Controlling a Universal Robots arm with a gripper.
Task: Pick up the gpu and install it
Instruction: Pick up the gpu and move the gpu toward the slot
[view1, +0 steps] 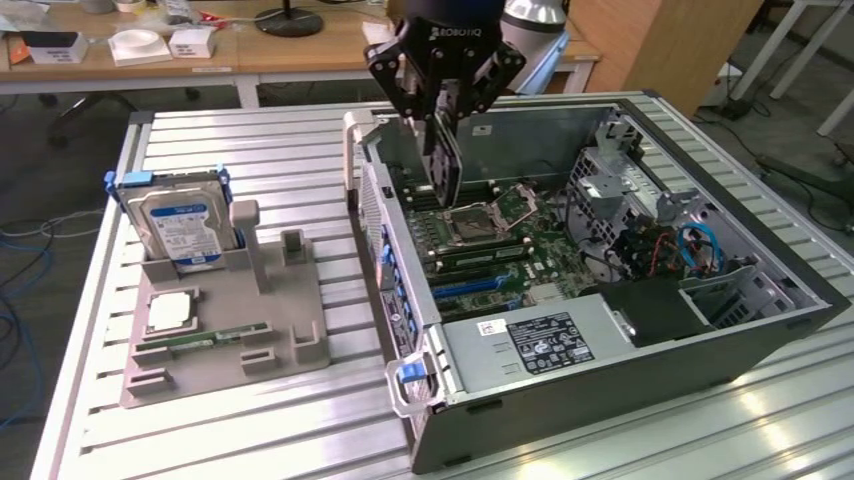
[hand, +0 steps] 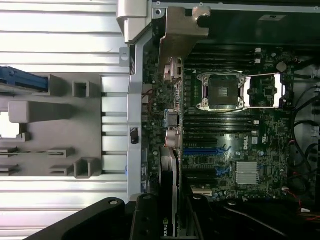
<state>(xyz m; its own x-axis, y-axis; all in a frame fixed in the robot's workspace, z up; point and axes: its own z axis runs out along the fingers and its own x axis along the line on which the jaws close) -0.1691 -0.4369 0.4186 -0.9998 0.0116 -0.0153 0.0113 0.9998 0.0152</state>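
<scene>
A black robot gripper (view1: 447, 112) hangs over an open computer case (view1: 627, 370) that lies on its side on a slatted metal table (view1: 240, 140). Its jaws are partly closed, clamping the gpu (view1: 445, 165) between the two fingers. The gpu is a thin dark card, held on edge with its long side pointing down into the case.

In the wrist view the gripper (hand: 169, 216) grasps the gpu (hand: 171, 125) by one end. The card is seen edge-on, with its silver bracket end farthest from the fingers. It runs alongside the case's rear wall (hand: 134, 100), just inside it.

In the exterior view the card's lower edge sits near the case rim on the exterior view's left, over the motherboard (view1: 534, 240) and just beside the CPU socket (view1: 483, 215). It does not touch the board. A blue slot (view1: 467, 283) lies on the board nearer the power supply (view1: 534, 340).

The case is open on top. The drive cage (view1: 614, 180) stands well apart on the exterior view's right. Outside the case, on the exterior view's left, a grey holder (view1: 267, 330) carries an upright hard drive (view1: 180, 225).
</scene>
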